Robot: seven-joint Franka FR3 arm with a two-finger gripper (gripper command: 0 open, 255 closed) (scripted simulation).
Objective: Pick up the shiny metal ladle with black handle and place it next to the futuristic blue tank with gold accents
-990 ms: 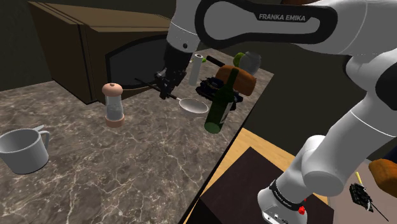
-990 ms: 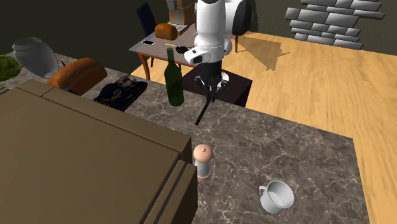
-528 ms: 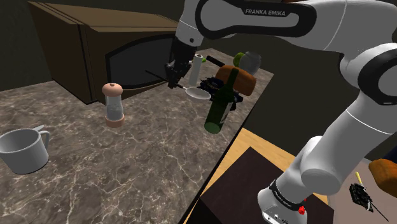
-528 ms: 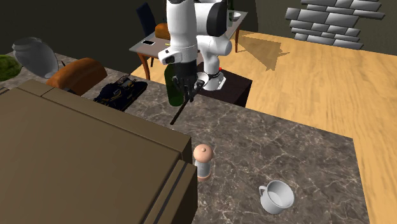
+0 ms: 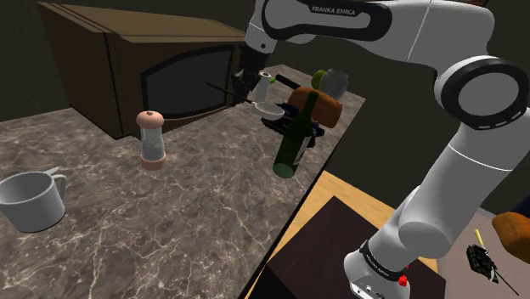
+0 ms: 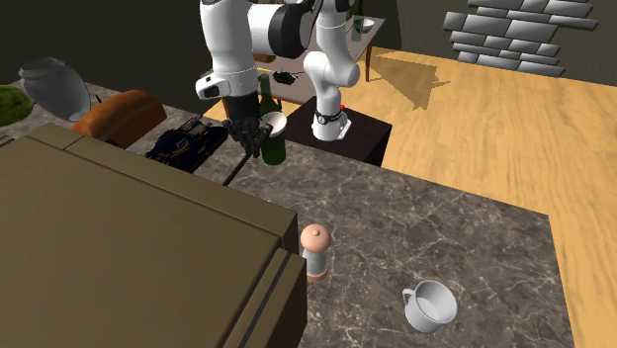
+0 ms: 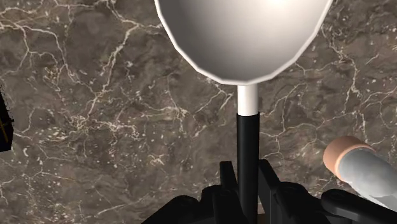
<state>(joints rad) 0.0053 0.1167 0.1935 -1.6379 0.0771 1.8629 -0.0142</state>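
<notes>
The thin black handle of the pale-bowled ladle (image 7: pixel 245 38) is clasped between the closed black fingers (image 7: pixel 227 178). Its long axis runs straight out from them, bowl foremost, and it is held clear above the dark veined marble worktop (image 7: pixel 95 95). The bowl is carried still short of the dark blue tank with gold trim (image 6: pixel 188 140), on the tank's side towards the green glass bottle (image 6: pixel 274 146). A second ago the ladle was held well short of the tank; it has since been brought nearer the tank. Moving closer, lowering and release are judged to remain.
</notes>
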